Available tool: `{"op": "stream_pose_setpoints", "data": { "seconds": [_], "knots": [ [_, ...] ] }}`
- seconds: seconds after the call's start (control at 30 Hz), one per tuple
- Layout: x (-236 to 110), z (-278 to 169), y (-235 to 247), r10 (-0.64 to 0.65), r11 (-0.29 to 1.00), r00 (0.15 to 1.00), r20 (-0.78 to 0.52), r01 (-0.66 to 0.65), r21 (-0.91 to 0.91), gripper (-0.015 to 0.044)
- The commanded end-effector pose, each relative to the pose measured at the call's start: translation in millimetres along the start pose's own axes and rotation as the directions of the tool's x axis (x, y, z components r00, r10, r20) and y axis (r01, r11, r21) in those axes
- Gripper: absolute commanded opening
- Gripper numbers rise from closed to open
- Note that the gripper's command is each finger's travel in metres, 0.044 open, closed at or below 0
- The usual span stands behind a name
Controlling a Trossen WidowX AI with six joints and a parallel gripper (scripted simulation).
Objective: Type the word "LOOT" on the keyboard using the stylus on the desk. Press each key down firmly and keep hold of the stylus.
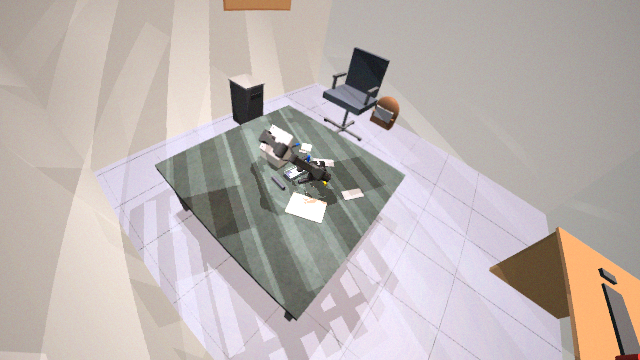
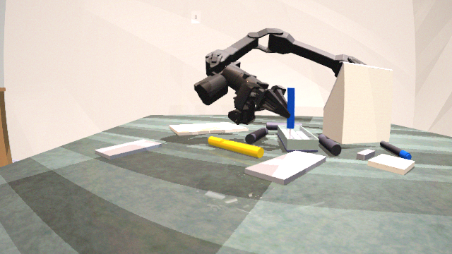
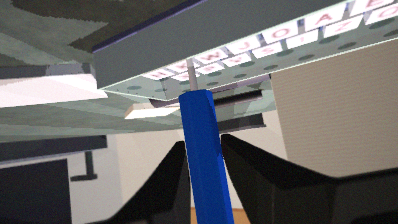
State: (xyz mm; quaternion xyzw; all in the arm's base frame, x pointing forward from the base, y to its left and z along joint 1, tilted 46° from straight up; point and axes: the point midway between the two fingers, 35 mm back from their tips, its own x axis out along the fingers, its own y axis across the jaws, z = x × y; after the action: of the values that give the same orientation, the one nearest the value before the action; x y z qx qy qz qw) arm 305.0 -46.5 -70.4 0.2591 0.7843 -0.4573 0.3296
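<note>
My gripper (image 2: 289, 116) (image 3: 203, 145) is shut on the blue stylus (image 2: 290, 102) (image 3: 197, 112), which stands upright with its thin grey tip down. The keyboard (image 2: 304, 145) (image 3: 145, 59) is a small grey-green tray with white, red-lettered keys in two rows, below the stylus. In the wrist view the tip is over the upper row, on or just above the key left of W; its letter is partly covered. Contact with the key cannot be told. In the top view the keyboard (image 1: 294, 173) is small and partly hidden by the arm.
Dark cylinders (image 2: 256, 135) (image 2: 330, 145) flank the keyboard. A yellow cylinder (image 2: 234, 147) and a white slab (image 2: 286, 166) lie in front of it. A large pale block (image 2: 358, 106) stands close by. A dark pen with a blue end (image 2: 395, 149) and a small white block (image 2: 391, 163) lie farther right.
</note>
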Motion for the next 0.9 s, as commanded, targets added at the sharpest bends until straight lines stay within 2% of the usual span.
{"op": "stream_pose_setpoints", "data": {
  "seconds": [0.0, 0.53, 0.77, 0.8, 0.87],
  "knots": [
    [0.1, 0.0, -0.1, -0.002, 1.0, 1.0, 0.002, 0.002, -0.002, 0.0081],
    [-16.2, -31.4, 0.8, -0.003, 1.0, 1.0, 0.01, 0.003, -0.013, 0.0085],
    [-16.2, -31.4, 0.8, -0.003, 1.0, 1.0, 0.01, 0.003, -0.013, 0.0038],
    [-16.4, -31.4, 0.0, -0.003, 1.0, 1.0, 0.01, 0.003, -0.013, 0.0012],
    [-17.3, -31.2, -4.1, -0.003, 1.0, 1.0, 0.009, 0.003, -0.012, 0.0]
  ]
}}
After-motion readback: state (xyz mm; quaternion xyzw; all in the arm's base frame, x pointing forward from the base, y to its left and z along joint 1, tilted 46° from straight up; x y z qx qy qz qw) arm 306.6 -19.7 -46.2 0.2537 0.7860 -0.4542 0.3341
